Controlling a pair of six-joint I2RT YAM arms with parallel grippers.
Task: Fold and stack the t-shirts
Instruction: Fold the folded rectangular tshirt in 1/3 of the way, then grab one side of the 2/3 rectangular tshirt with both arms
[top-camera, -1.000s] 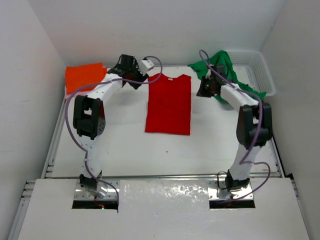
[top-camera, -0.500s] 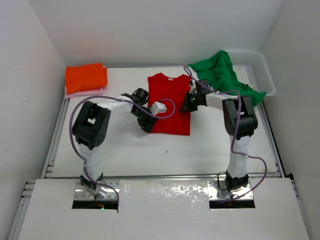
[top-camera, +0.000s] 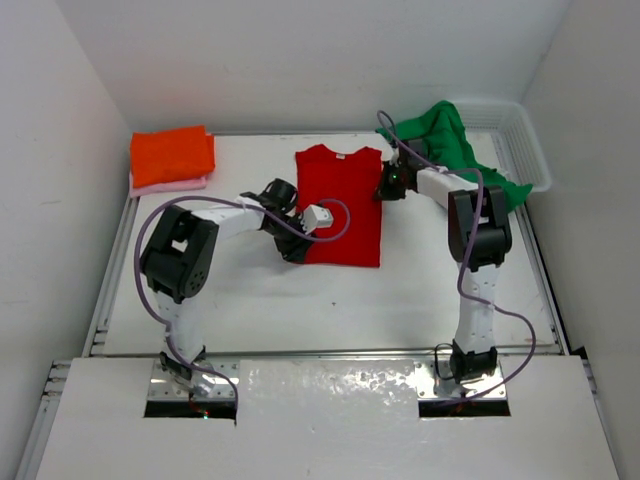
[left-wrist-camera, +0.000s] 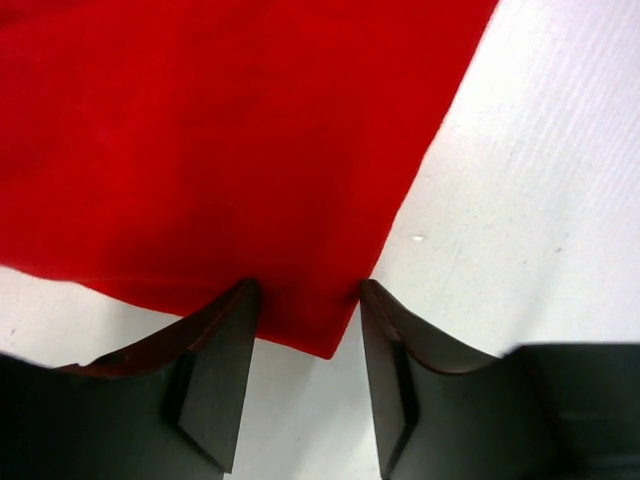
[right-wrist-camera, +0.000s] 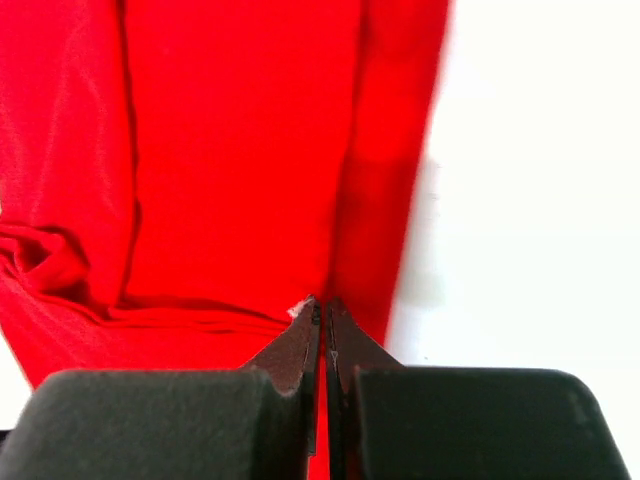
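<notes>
The red t-shirt (top-camera: 338, 205) lies flat mid-table, sleeves folded in, a long rectangle. My left gripper (top-camera: 295, 248) is open at its near left corner; in the left wrist view (left-wrist-camera: 305, 292) the jaws stand either side of that corner of red cloth (left-wrist-camera: 200, 150). My right gripper (top-camera: 386, 187) is shut at the shirt's far right edge; in the right wrist view (right-wrist-camera: 322, 305) its tips rest low over the red cloth (right-wrist-camera: 230, 150). The orange shirt (top-camera: 172, 155) lies folded on the pink one (top-camera: 168, 185) at the far left. The green shirt (top-camera: 440, 140) is crumpled at the far right.
A white mesh basket (top-camera: 525, 150) stands at the far right corner, with the green shirt spilling over its left rim. White walls close in the table (top-camera: 250, 290) on three sides.
My left gripper swung from the far left down to the red shirt's near left corner. My right gripper came from beside the green shirt to the red shirt's right edge, then moved farther along it.
</notes>
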